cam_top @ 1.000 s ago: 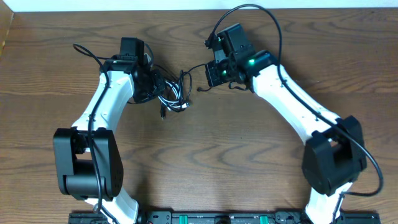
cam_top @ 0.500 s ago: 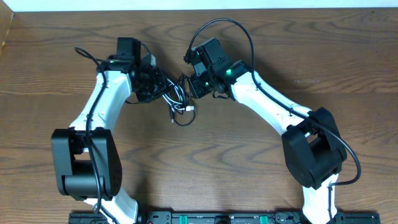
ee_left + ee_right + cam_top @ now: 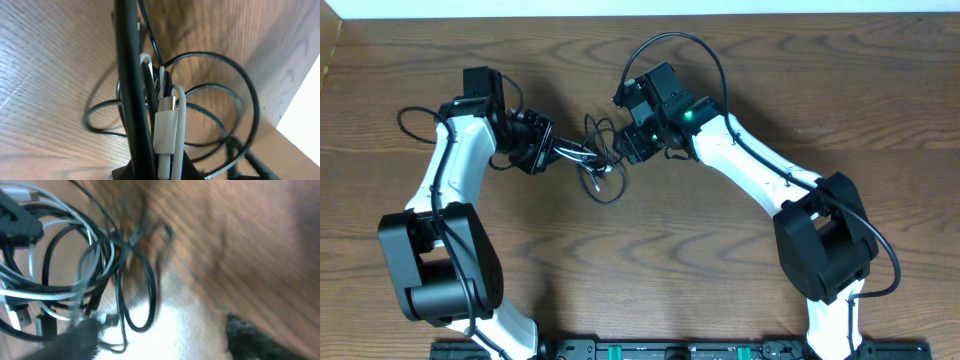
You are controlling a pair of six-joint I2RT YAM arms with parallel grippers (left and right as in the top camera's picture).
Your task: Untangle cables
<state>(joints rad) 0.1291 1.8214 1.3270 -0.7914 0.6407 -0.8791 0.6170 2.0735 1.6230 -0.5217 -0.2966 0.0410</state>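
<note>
The cables point(image 3: 597, 166) hang as a tangle of thin black and white cords above the wooden table, between my two grippers. My left gripper point(image 3: 550, 151) is shut on the tangle's left side. In the left wrist view its jaws point(image 3: 161, 171) pinch a white cable with its plug point(image 3: 165, 131) and a black cord point(image 3: 131, 90), and black loops point(image 3: 250, 100) spread beyond them. My right gripper point(image 3: 624, 143) sits at the tangle's right edge. In the blurred right wrist view the gripper point(image 3: 160, 340) stands open, with a black loop point(image 3: 148, 305) hanging free between the fingers.
A thick black arm cable point(image 3: 688, 42) arcs over the right arm, and another point(image 3: 412, 118) loops left of the left arm. The table's back edge point(image 3: 640, 14) meets a white wall. Both arm bases stand at the front edge.
My left arm has pulled left with the cords in its grip, stretching the tangle. My right arm swung left to the tangle, then its gripper opened and released its cord.
</note>
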